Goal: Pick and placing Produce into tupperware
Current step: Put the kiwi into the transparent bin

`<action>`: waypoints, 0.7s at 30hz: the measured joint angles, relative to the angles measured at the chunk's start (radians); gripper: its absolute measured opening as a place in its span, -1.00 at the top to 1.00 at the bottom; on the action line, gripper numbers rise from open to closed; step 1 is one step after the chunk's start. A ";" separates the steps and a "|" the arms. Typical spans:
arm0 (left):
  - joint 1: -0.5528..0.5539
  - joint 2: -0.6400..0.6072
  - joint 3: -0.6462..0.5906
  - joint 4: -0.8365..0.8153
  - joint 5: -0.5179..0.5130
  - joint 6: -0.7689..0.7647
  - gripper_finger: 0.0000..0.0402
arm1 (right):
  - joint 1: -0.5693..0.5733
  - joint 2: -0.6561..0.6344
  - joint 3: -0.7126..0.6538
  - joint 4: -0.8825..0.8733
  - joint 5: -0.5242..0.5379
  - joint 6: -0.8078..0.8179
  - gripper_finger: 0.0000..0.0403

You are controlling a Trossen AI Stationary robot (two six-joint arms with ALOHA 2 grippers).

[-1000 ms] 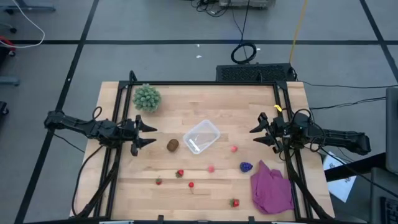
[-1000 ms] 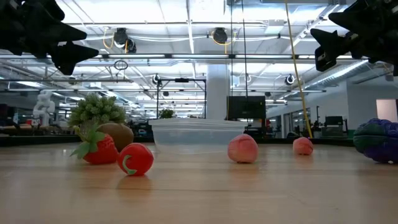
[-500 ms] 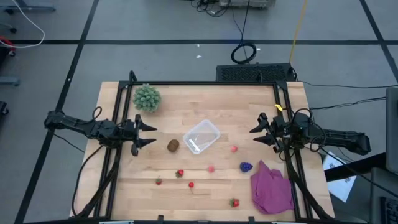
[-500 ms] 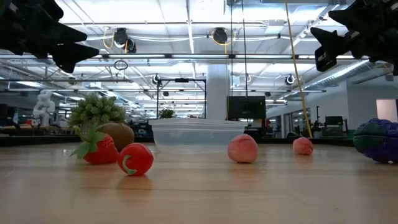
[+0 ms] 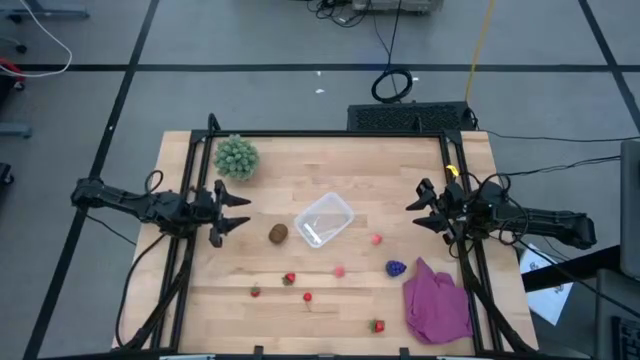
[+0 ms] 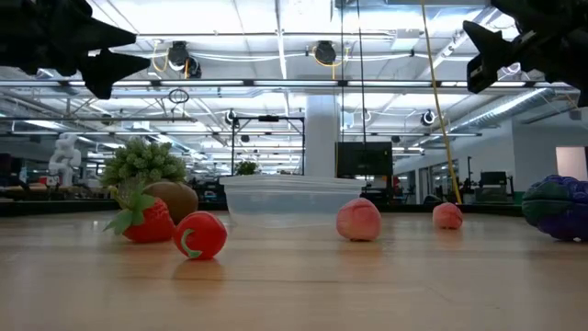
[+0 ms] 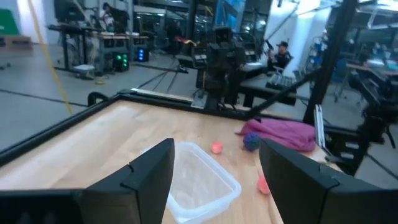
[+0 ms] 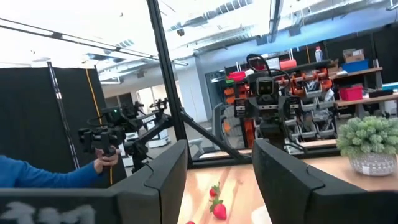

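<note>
The clear tupperware sits upright on its base near the table's middle, also in the low view and the left wrist view. A brown round fruit lies just left of it. Two pink fruits, a purple cluster and several small red fruits lie nearer the near edge. My left gripper hovers open, left of the brown fruit. My right gripper hovers open, right of the tub. Both are high above the table.
A green spiky plant stands at the far left corner. A purple cloth lies crumpled at the near right corner. Black frame rails run along the table's sides. A person's blue sleeve shows beyond the table in the right wrist view.
Both grippers have risen a little, as the low view shows, and both have stayed open. The fruits and the tub have not moved.
</note>
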 joint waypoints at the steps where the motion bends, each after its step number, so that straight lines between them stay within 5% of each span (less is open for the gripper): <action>1: 0.000 0.000 0.000 0.001 -0.003 -0.012 -0.19 | 0.000 0.000 0.000 0.001 0.000 0.006 0.14; 10: 0.000 0.001 0.000 0.143 -0.006 -0.079 -0.19 | 0.003 0.000 0.013 0.280 -0.011 -0.037 0.14; 14: 0.000 0.001 0.045 0.221 0.017 0.001 -0.19 | 0.003 0.001 0.106 0.338 -0.112 -0.070 0.14; 17: -0.004 0.001 0.174 0.132 0.020 0.046 -0.19 | 0.003 0.008 0.234 0.280 -0.140 -0.077 0.14; 21: -0.022 0.044 0.414 -0.106 0.019 0.057 -0.19 | 0.003 0.062 0.483 -0.020 -0.136 -0.107 0.14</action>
